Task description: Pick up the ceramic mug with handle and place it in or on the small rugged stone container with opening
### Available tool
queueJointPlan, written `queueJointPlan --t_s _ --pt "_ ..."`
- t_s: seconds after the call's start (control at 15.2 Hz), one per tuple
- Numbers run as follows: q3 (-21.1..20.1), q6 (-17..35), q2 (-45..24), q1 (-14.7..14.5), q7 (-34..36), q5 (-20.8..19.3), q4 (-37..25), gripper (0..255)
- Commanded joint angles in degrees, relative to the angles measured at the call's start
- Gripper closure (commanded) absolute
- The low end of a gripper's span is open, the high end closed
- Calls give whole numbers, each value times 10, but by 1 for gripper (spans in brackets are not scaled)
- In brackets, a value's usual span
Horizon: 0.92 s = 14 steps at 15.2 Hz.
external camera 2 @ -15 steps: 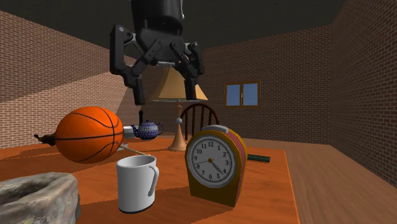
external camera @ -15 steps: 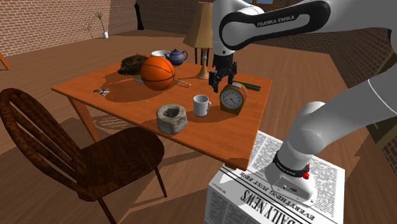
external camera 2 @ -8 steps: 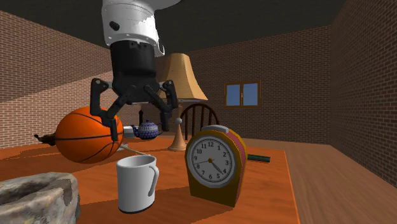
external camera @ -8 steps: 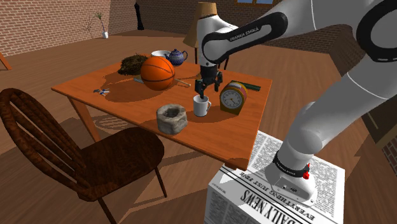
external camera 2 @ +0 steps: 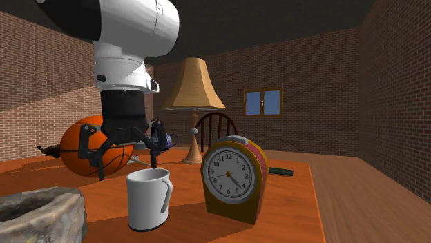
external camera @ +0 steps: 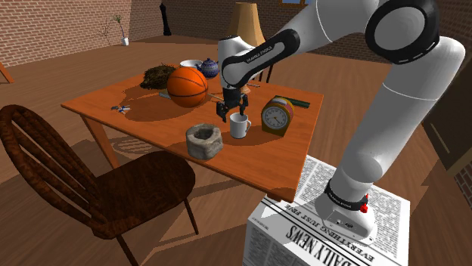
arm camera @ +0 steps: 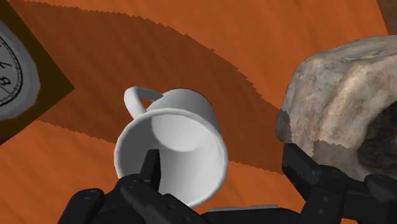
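nearest in the shoulder view is the newspaper-printed stand (external camera: 302, 238), with a dark wooden chair (external camera: 98, 181) to its left in that view. beyond them is the orange counter (external camera: 151, 113). near its front edge sits the rough stone bowl (external camera: 203, 140), and just to the right in the shoulder view stands the white mug (external camera: 240, 125), upright on the counter, handle toward the clock (external camera: 277, 115) on its right. the claw (external camera: 232, 113) hangs low over the mug with its fingers apart. in the wrist view one finger (arm camera: 151, 168) lies over the mug's opening and the other is out toward the bowl, gripping nothing. farther back are a basketball (external camera: 187, 85), a blue teapot (external camera: 209, 68) and a lamp (external camera 2: 193, 86).
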State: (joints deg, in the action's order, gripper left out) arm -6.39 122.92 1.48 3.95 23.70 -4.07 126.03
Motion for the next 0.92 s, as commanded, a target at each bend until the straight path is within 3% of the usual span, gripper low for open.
queueJointPlan --t_s 0.0,0.4,0.86 --pt "0 12 -16 0 4 -2 -5 0" --pt "2 62 -42 2 8 -8 19 0" --pt "2 62 -42 2 8 -8 19 0"
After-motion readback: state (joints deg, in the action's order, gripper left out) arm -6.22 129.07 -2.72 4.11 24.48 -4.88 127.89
